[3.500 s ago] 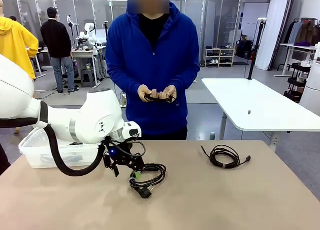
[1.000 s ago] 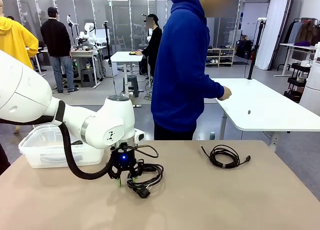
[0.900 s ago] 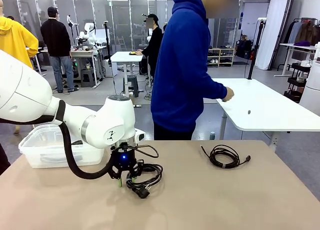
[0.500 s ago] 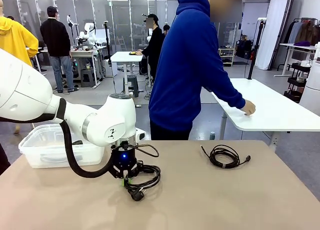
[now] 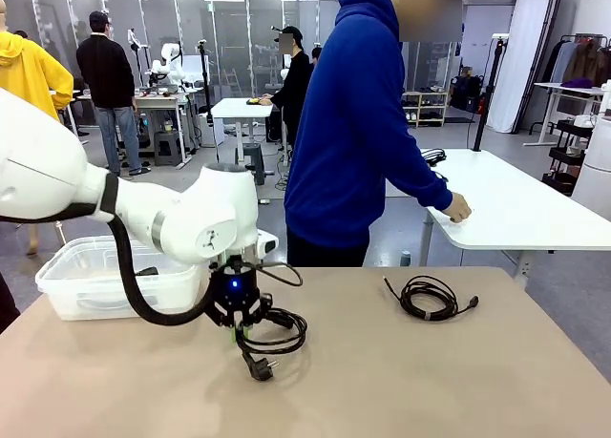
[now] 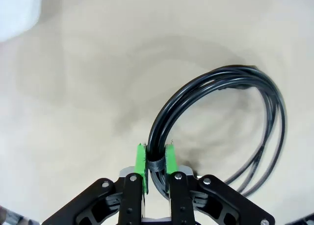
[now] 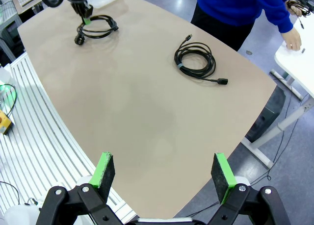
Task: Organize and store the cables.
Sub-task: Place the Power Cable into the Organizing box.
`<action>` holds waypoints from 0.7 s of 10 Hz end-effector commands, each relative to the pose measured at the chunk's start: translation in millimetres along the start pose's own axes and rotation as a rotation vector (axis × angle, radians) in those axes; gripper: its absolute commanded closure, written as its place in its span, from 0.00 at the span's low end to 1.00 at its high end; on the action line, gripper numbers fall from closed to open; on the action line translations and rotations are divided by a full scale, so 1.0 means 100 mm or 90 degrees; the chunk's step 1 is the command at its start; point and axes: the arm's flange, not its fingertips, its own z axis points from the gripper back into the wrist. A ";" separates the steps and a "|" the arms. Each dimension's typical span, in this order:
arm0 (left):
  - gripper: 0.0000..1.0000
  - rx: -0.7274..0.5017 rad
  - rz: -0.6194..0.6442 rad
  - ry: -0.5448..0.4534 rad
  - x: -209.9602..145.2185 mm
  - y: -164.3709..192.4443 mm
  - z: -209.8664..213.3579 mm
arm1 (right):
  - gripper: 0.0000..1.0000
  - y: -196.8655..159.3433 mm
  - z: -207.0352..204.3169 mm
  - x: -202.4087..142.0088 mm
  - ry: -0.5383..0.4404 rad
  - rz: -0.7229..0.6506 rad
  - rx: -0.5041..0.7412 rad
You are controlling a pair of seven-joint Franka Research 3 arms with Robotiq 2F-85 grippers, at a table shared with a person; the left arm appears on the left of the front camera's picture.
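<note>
— Where the white left arm reaches in from the left, how is its wrist set?
— The elbow is raised and the wrist is turned straight down. The left gripper [image 5: 238, 331] points at the smooth tan tabletop [image 5: 430, 390], left of the middle and near the clear plastic bin [image 5: 67, 290].
— And the fingers?
— They are drawn nearly together. The green pads [image 6: 142, 159] pinch a coil of glossy black round cable [image 6: 221, 83] at the spot where a dark band [image 6: 156, 162] wraps its strands. The loops fan out from the pads in a rounded oval.
— Does the coil lie on the table?
— I cannot tell for certain. From the front, its chunky black plug [image 5: 258, 366] with metal pins sits lowest, at or just above the tabletop. The wrist view shows a soft shadow under the loops.
— What about the other arm?
— The right gripper [image 7: 164, 172] hangs high over the table's near edge, looking down. Its black fingers are spread wide with nothing between the pads.
— Is there any more cable?
— A second black cable [image 5: 430, 297], thinner, is wound into a flat ring with a small boxy connector trailing to one side. It lies on the right part of the tabletop, well apart from the first.
— And the person?
— A person in a blue hooded top [image 5: 358, 133] stands at the far side, turned sideways, with one hand [image 5: 457, 209] on a white table [image 5: 535, 219] beyond.
</note>
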 end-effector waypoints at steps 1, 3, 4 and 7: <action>0.92 -0.005 -0.076 -0.021 -0.09 0.20 0.59 | 0.00 0.00 0.02 -0.01 -0.004 0.009 0.004; 0.92 -0.010 -0.105 -0.036 0.00 0.34 0.74 | 0.00 0.00 0.02 -0.01 -0.004 0.009 0.004; 0.92 -0.011 -0.136 -0.035 0.01 0.34 0.69 | 0.00 0.00 0.02 -0.01 -0.004 0.009 0.004; 0.92 -0.004 -0.109 -0.048 -0.01 0.31 0.86 | 0.00 0.00 0.02 -0.01 -0.004 0.009 0.004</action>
